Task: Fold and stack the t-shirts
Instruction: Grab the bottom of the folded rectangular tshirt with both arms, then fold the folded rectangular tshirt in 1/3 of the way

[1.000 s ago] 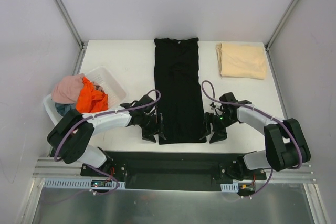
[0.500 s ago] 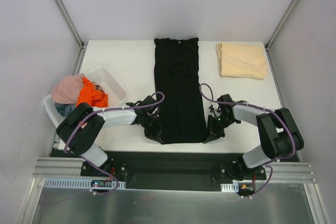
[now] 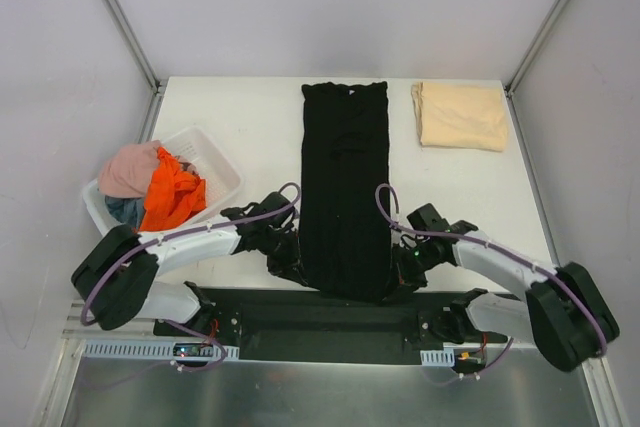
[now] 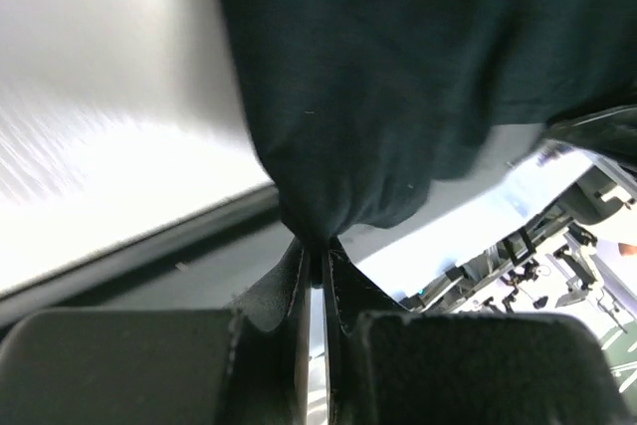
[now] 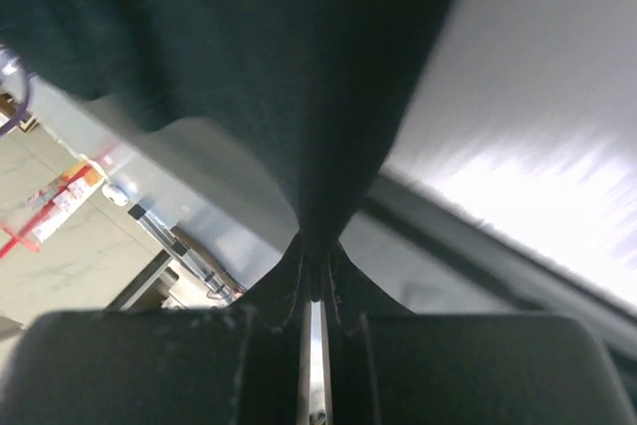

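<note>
My left claw [image 4: 314,268] is clenched on the near left corner of the black shirt [image 3: 343,177], cloth bunching right at the tips. My right claw [image 5: 314,286] pinches the near right corner the same way. The shirt runs as a long strip up the table [image 3: 250,117], its near end over the near edge. Far right lies the folded tan shirt [image 3: 460,115]. On the left, the white basket [image 3: 222,159] holds a pink shirt [image 3: 128,169] and an orange shirt [image 3: 172,192].
</note>
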`<state>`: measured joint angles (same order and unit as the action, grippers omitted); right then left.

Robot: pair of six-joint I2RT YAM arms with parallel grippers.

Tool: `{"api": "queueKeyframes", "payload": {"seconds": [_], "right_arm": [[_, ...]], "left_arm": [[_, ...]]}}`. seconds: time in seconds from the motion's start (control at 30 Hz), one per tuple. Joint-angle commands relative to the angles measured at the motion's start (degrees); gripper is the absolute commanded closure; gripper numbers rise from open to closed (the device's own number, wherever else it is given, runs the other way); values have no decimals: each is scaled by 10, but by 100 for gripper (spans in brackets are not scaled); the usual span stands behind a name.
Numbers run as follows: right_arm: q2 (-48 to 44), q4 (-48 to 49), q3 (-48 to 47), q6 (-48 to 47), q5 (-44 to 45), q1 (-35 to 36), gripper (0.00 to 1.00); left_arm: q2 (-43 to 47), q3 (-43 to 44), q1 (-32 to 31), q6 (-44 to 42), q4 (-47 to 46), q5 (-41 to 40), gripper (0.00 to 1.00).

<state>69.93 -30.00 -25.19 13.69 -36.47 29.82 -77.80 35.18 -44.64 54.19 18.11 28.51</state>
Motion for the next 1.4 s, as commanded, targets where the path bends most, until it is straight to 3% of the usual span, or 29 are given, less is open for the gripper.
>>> {"api": "queueKeyframes", "payload": {"seconds": [0.0, 0.23, 0.5, 1.0, 1.37], "right_arm": [[-95, -42, -14, 66, -11, 28, 100], [-82, -85, -124, 33, 44, 24, 99], [8, -60, -257, -23, 98, -46, 99], [209, -62, -523, -75, 138, -103, 99], [315, -75, -621, -85, 146, -139, 99]], "left_arm": [[68, 4, -12, 33, 33, 9, 100], [81, 92, -7, -30, 64, -28, 100], [13, 219, 62, -125, 77, -114, 100], [-164, 421, 165, -210, 79, -96, 100], [-265, 533, 195, -241, 80, -97, 100]]}}
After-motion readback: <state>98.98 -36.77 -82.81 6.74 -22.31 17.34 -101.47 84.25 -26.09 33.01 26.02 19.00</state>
